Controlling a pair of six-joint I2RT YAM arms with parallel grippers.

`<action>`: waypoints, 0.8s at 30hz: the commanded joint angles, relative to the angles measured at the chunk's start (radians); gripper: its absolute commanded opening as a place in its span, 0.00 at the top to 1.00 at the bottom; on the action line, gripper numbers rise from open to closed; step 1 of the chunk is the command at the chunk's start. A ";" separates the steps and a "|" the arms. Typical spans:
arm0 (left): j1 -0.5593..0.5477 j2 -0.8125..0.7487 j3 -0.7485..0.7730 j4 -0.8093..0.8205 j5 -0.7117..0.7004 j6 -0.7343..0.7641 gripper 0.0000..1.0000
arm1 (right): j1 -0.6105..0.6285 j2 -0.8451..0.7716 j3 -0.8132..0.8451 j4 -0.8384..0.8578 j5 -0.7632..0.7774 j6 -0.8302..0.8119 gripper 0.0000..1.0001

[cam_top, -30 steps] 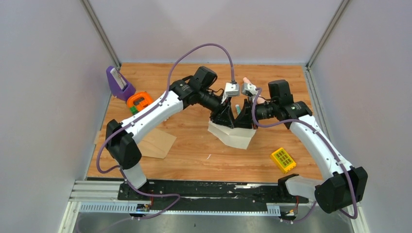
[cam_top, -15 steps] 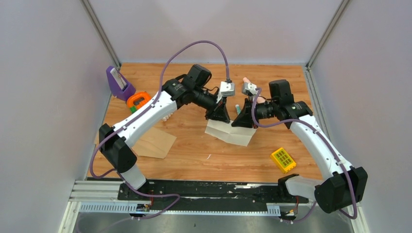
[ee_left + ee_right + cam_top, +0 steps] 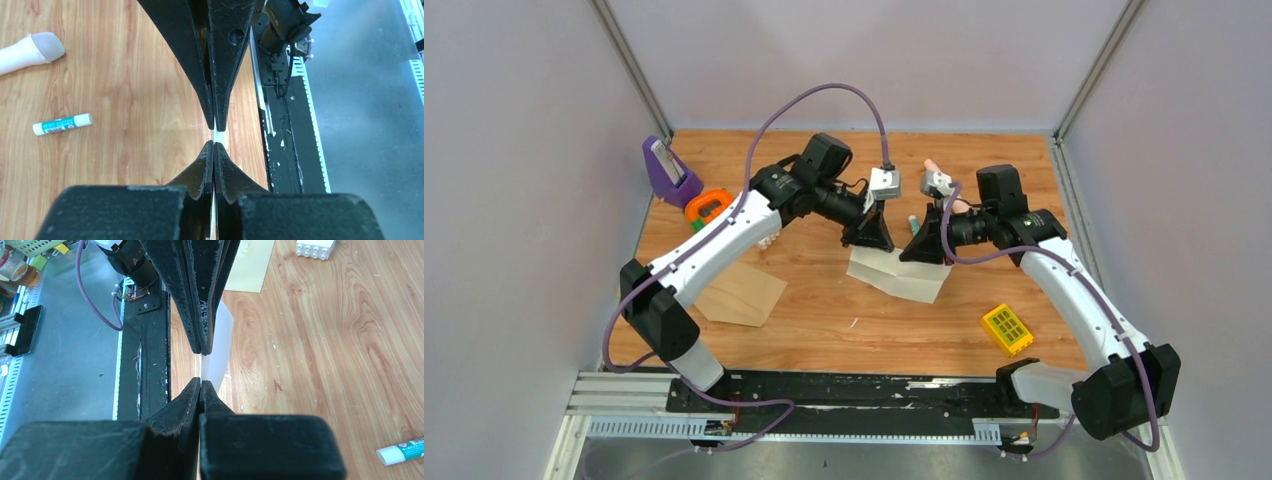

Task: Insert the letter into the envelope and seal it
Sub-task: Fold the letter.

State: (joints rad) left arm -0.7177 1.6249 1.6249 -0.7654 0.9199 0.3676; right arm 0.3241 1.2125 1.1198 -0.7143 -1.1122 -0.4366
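Note:
The letter, a pale creased sheet, hangs over the middle of the table between my two grippers. My left gripper is shut on the letter's upper left edge. In the left wrist view the gripper pinches a thin white strip of the letter. My right gripper is shut on the upper right edge. In the right wrist view the gripper has the letter hanging past its tips. The tan envelope lies flat on the table at the left, also in the right wrist view.
A glue stick lies behind the grippers. A purple holder and an orange tool stand at the back left. A yellow block lies front right. A white brick is near the envelope.
My left gripper has closed on the letter's edge and drawn back to the left. The sheet now hangs flatter and wider between the two grippers. The right arm held still.

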 commanded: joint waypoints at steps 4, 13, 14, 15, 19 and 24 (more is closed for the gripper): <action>0.056 -0.086 -0.025 -0.028 -0.008 0.038 0.90 | -0.026 -0.046 0.003 0.001 -0.018 -0.027 1.00; 0.088 -0.099 -0.046 -0.033 -0.008 0.052 0.91 | -0.034 -0.059 0.003 -0.001 -0.020 -0.028 1.00; 0.092 -0.101 -0.046 -0.032 -0.007 0.053 0.91 | -0.035 -0.059 0.003 -0.001 -0.020 -0.029 1.00; 0.100 -0.101 -0.044 -0.033 -0.005 0.053 0.91 | -0.037 -0.059 0.002 -0.001 -0.019 -0.029 1.00; 0.135 -0.107 -0.027 -0.043 0.006 0.058 0.92 | -0.042 -0.060 0.000 -0.001 -0.015 -0.033 1.00; 0.178 -0.118 -0.004 -0.069 0.026 0.066 0.96 | -0.045 -0.061 0.000 -0.001 -0.015 -0.034 1.00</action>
State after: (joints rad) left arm -0.5919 1.5631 1.5780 -0.7971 0.9421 0.4015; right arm 0.2905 1.1774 1.1191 -0.7013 -1.1145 -0.4446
